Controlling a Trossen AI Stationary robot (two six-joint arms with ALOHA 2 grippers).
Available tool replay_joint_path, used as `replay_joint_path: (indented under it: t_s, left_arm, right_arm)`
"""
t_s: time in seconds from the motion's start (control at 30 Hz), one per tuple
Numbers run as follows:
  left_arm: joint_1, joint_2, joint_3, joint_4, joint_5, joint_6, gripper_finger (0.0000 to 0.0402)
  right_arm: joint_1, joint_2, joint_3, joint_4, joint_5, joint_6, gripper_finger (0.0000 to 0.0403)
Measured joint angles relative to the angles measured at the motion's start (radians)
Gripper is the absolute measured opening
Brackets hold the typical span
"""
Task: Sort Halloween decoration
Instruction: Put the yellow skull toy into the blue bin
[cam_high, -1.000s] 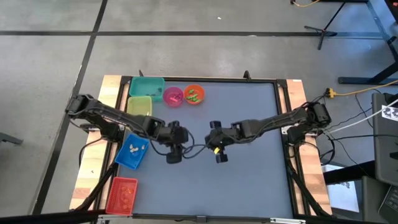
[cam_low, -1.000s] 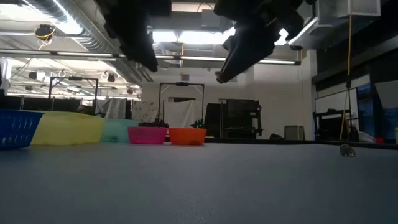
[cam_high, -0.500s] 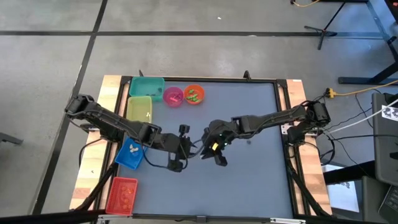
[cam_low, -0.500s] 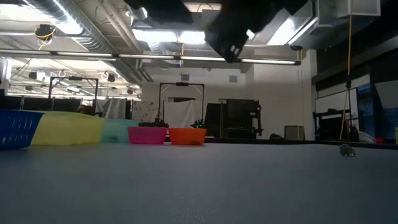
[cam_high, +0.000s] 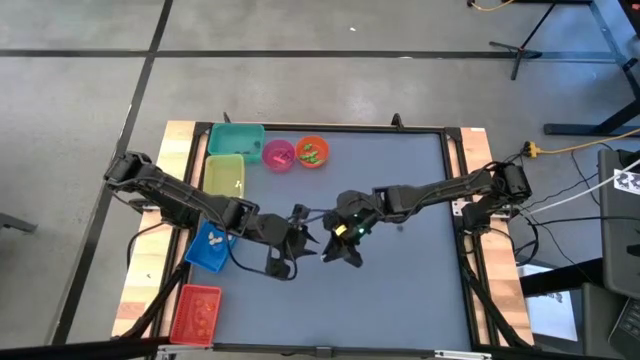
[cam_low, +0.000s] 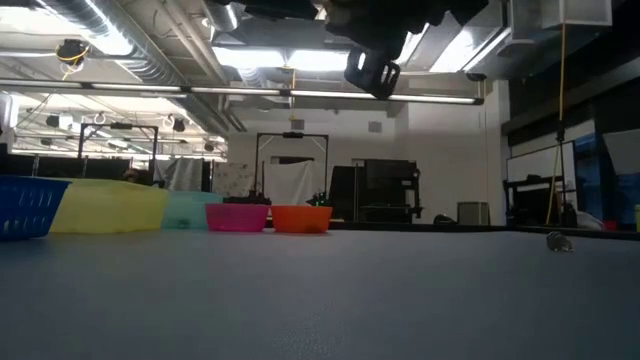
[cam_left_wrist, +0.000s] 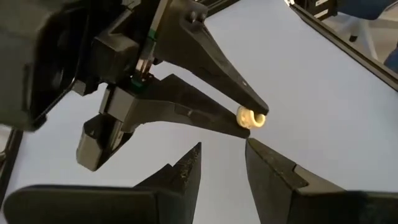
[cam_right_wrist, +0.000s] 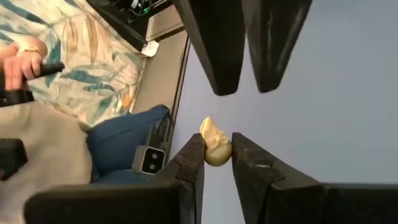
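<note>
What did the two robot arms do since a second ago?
Both arms swung toward each other above the table's middle. Now the right gripper, shut on a tiny cream trinket, holds it just in front of the open left gripper. No handover yet. The bins and bowls stayed put.

Beyond the tabletop (cam_high: 400, 290) you see a grey concrete floor (cam_high: 300, 90) crossed by dark seam lines, with a stand's legs (cam_high: 530, 45) and a yellow cable (cam_high: 560, 150) off to one side. Looking level across it, you face a workshop hall: ceiling strip lights (cam_low: 290, 60), exposed ducts (cam_low: 150, 40), a dark metal frame (cam_low: 292, 170), black cabinets (cam_low: 385, 190) and a pale back wall (cam_low: 450, 150). A person's hand (cam_right_wrist: 22, 56) shows beside a leaf-patterned fabric (cam_right_wrist: 81, 56).
</note>
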Motion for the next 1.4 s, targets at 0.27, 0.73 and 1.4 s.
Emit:
replay_joint_path:
  t_s: [0.27, 0.73, 1.4]
  left_arm:
    - [0.001, 0.0, 0.0, 0.004, 0.033, 0.001, 0.0108]
    - [-0.016, 0.0, 0.0, 0.063, 0.046, 0.053, 0.0108]
    - [-0.017, -0.001, 0.001, 0.071, 0.045, 0.081, 0.0091]
  right_arm:
    - [-0.006, 0.0, 0.0, 0.101, -0.002, 0.118, 0.0066]
    - [-0.037, 0.0, 0.0, 0.122, -0.018, 0.149, 0.0066]
    - [-0.037, 0.0, -0.001, 0.192, -0.043, 0.143, 0.0066]
